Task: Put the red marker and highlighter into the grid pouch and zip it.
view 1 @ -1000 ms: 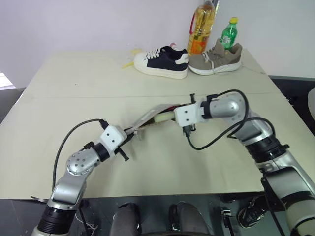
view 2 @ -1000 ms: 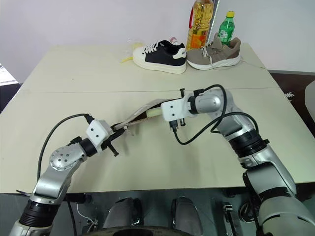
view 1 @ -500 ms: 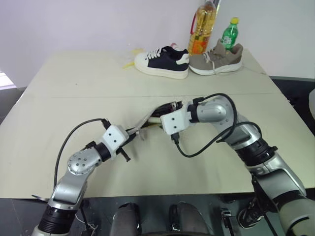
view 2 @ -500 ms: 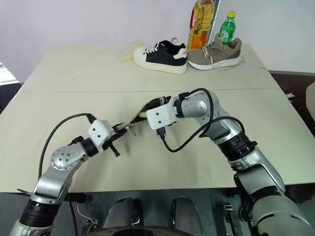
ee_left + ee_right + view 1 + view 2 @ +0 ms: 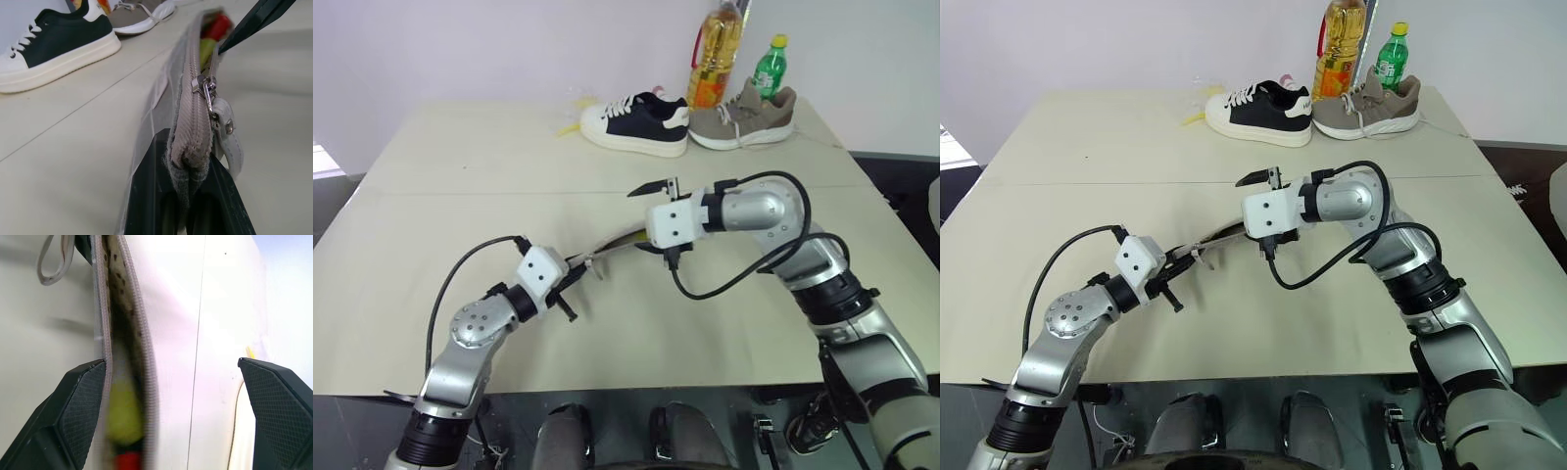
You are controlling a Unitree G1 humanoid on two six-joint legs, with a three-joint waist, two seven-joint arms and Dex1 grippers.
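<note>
The left tool [image 5: 188,196] pinches the pouch's [image 5: 188,122] end. The right tool [image 5: 1263,196] gapes empty above the pouch, where the highlighter [image 5: 122,418] and marker [image 5: 128,461] lie inside.

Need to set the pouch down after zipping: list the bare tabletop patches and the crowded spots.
Free: the table left of the black sneaker, and the near strip under the right arm. Crowded: the far edge with the grey sneaker, oil bottle and green bottle.

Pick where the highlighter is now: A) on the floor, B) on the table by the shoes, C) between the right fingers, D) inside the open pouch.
D: the highlighter sits between the pouch's unzipped edges, and the right gripper is open with nothing in it.
</note>
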